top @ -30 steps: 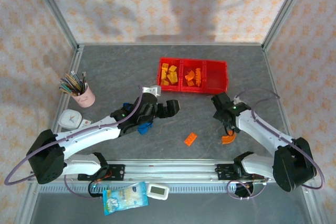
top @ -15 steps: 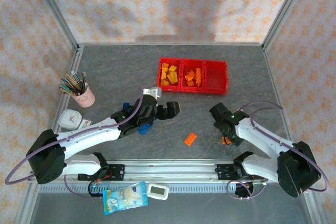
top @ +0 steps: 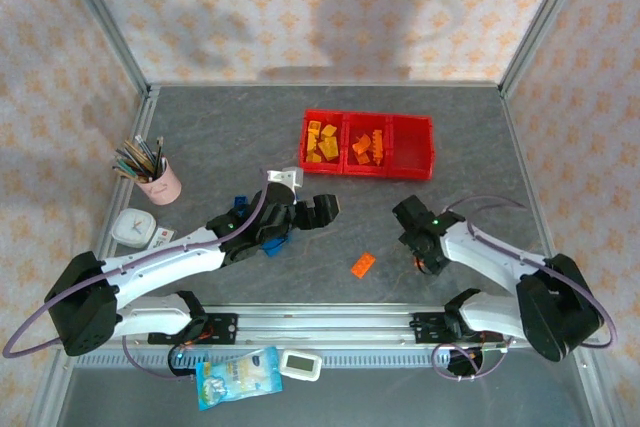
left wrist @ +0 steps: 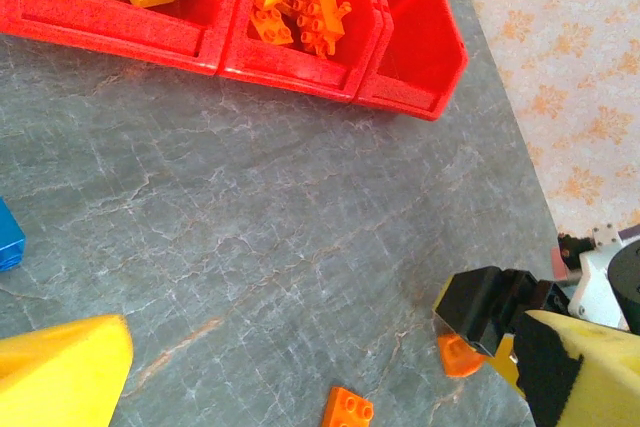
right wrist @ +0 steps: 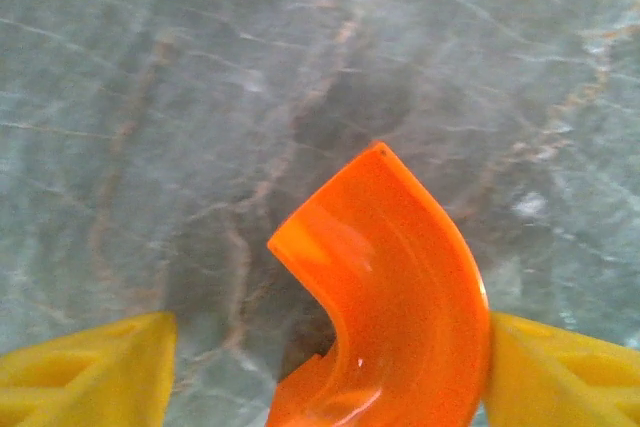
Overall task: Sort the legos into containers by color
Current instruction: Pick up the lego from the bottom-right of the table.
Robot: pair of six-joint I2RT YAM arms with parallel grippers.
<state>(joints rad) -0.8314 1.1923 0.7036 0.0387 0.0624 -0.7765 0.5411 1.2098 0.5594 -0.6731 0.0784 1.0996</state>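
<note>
Now the right gripper [right wrist: 330,372] hangs low over the small curved orange plastic lego arc [right wrist: 400,267], its yellow fingers [right wrist: 90,372] spread apart, with the piece lying on the grey table [right wrist: 150,97] between them, close against one. It looks light, hard and slippery, so pinching across the fat middle of the curve should stop it popping out.

1. No text, brand or number is legible in any view.
2. Blue-white packet [top: 238,377] at the near edge: has print, too small to read.
3. White display gadget [top: 300,364] and clock-like dial [top: 131,228]: digits unreadable.
</note>
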